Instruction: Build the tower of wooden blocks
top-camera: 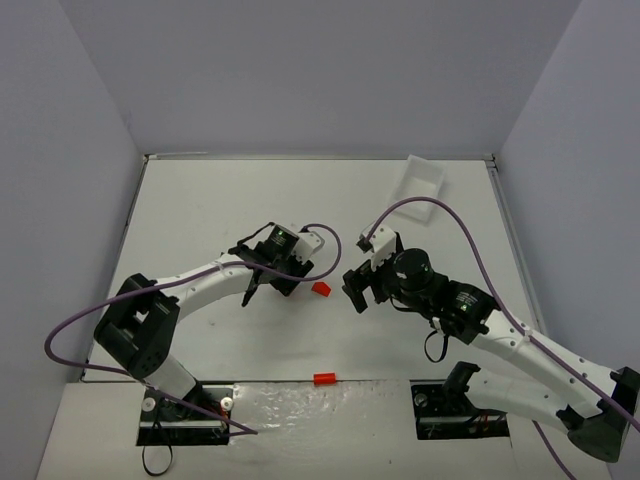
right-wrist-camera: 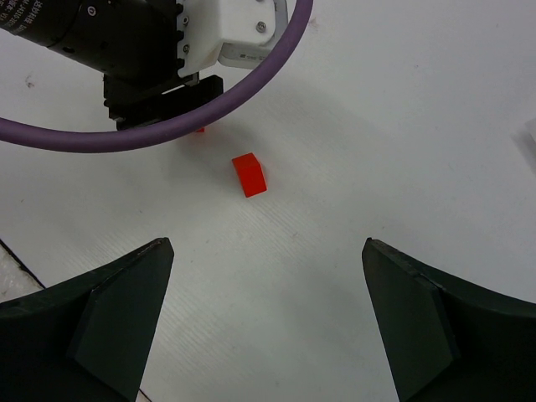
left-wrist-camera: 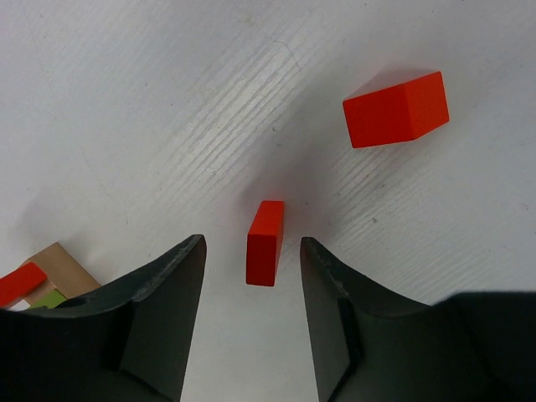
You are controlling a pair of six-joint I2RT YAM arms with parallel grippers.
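Observation:
In the left wrist view a narrow red block (left-wrist-camera: 265, 243) sits on its edge between my left gripper's (left-wrist-camera: 251, 244) fingers, touching neither; the jaws stand apart around it. A second red block (left-wrist-camera: 395, 110) lies further ahead to the right. Behind the left finger, at the lower left, a corner of the wood block tower (left-wrist-camera: 57, 266) shows tan, red and green pieces. From above, my left gripper (top-camera: 255, 284) hides the tower, and the loose red block (top-camera: 321, 289) lies between it and my right gripper (top-camera: 357, 291). My right gripper (right-wrist-camera: 268, 251) is wide open and holds nothing, with that block (right-wrist-camera: 249, 174) ahead of it.
Another red block (top-camera: 323, 379) lies near the table's front edge between the arm bases. A white tray (top-camera: 420, 180) sits at the back right. The left arm's wrist and purple cable (right-wrist-camera: 167, 134) fill the top left of the right wrist view.

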